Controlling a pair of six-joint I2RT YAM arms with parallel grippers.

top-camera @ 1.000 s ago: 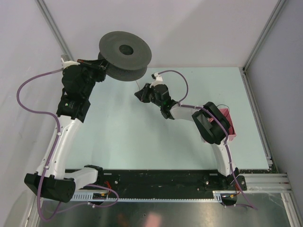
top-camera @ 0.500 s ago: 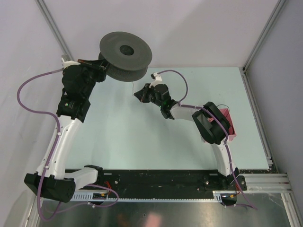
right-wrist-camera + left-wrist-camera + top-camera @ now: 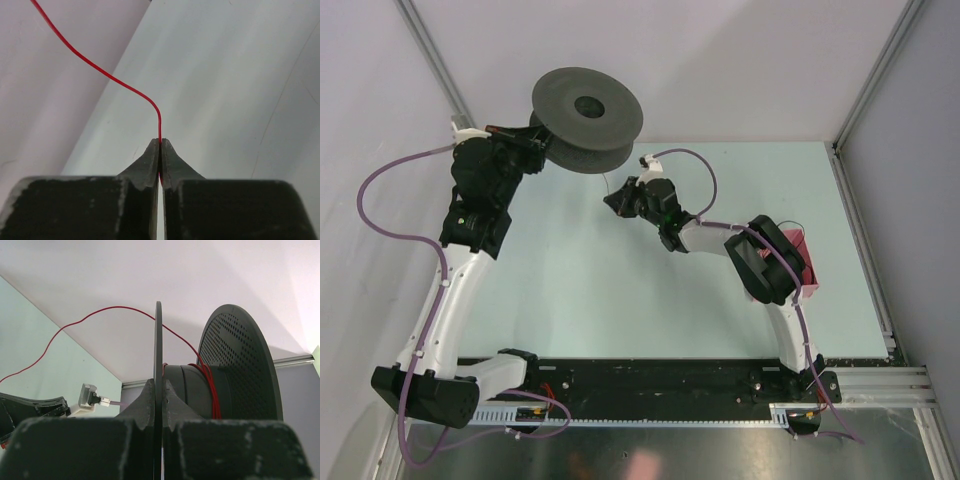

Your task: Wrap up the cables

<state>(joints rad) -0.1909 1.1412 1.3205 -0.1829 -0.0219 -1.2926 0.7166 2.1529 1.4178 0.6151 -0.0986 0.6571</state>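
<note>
My left gripper (image 3: pixel 535 140) is shut on the near flange (image 3: pixel 158 350) of a black spool (image 3: pixel 585 118), which it holds raised at the table's back left. Several turns of red cable (image 3: pixel 214 395) sit on the spool's hub. From the hub a free length of the cable (image 3: pixel 100 312) arcs left and down. My right gripper (image 3: pixel 608 199) hovers just right of and below the spool. In the right wrist view it (image 3: pixel 160 142) is shut on the thin red cable (image 3: pixel 115 82), which rises from its tips and curves away to the upper left.
A red box (image 3: pixel 800 262) sits at the table's right side behind my right arm. A thin dark wire (image 3: pixel 280 100) lies on the pale green table. White walls and aluminium posts (image 3: pixel 875 75) close in the back and sides.
The spool has drifted very slightly to the right in my left gripper. The right gripper has hardly moved but has closed on the cable, and the left grip looks the same.
</note>
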